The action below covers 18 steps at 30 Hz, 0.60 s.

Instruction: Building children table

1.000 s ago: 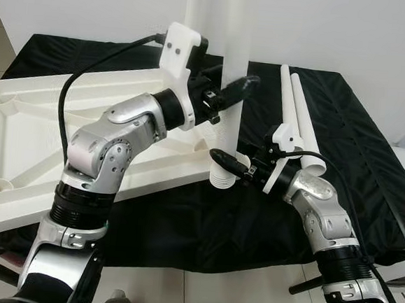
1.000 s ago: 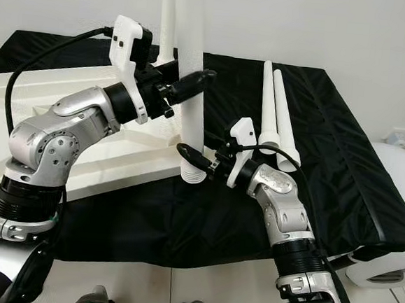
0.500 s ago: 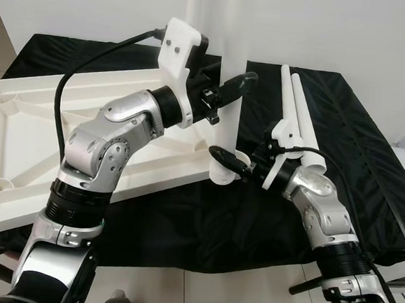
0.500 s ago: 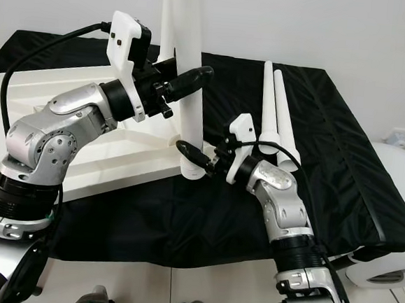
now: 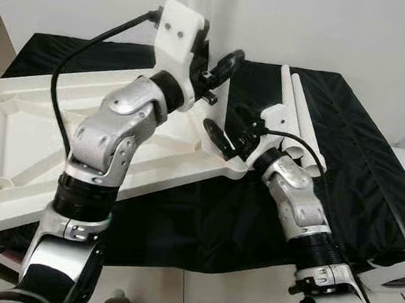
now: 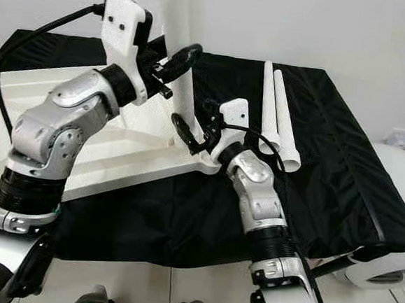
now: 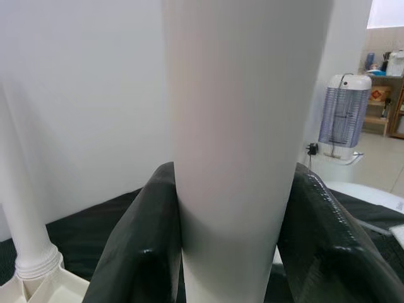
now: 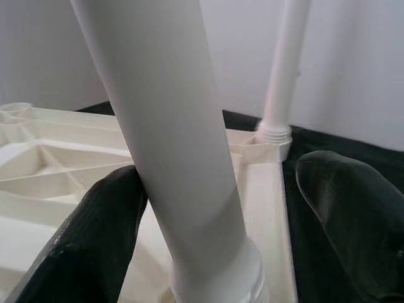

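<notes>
Both arms are carrying the white leg (image 6: 184, 87) further back than a second ago: its ribbed, threaded foot, which was hanging past the tabletop's near corner over the black cloth, is now sitting at the corner socket of the upturned tabletop (image 5: 22, 130). That tabletop is a cream moulded-plastic panel, ribbed with raised webs on its underside, lying on a black quilted cloth (image 6: 342, 155).

The leg is a smooth, matte, slightly tapering tube. The left gripper (image 7: 233, 246) is clamping it high up, both rubbery black fingers (image 7: 136, 252) pressing flat against its sides. The right gripper (image 8: 227, 233) is straddling the leg just above the threaded collar, standing wide: one finger is touching the tube, the other is standing apart from it.

A second leg (image 8: 284, 69) is already standing upright in a far corner socket. Two spare legs (image 6: 279, 119) are lying side by side on the cloth, beside the right arm.
</notes>
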Available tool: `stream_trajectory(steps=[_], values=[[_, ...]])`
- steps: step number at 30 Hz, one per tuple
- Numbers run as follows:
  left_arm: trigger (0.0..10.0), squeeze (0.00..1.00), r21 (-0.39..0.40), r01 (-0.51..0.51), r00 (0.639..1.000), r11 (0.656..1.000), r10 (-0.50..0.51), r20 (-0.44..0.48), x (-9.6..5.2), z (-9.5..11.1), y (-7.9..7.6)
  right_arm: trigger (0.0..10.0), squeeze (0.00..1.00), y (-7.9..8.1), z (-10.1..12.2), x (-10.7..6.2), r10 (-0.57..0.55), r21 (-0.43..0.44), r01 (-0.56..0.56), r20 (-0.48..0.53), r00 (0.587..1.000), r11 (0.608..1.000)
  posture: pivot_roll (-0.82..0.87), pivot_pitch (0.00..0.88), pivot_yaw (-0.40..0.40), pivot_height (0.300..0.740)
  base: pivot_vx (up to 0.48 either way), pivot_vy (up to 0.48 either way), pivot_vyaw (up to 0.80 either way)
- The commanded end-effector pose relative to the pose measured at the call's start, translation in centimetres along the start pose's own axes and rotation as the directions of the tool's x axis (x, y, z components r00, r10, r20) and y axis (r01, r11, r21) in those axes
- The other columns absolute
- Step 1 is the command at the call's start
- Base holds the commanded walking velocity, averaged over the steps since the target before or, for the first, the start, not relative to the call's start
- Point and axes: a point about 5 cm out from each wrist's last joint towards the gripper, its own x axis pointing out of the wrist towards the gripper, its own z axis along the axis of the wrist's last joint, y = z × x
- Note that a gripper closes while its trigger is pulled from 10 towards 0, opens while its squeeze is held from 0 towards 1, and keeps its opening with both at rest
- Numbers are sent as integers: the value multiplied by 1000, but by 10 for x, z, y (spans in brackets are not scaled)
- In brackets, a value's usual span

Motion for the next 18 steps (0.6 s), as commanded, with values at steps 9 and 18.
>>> stream_trajectory(steps=[9,18], values=[[10000,0,69,-154,988,986,152,33,12,12,6,10000,0,-1,-4,7,-327,-143,327,30,945,934,82,0,-81,740,0,0,0],[10000,0,104,-170,985,980,168,27,16,12,7,10000,0,8,-5,22,-448,-234,450,67,892,862,91,0,-78,740,0,0,0]])
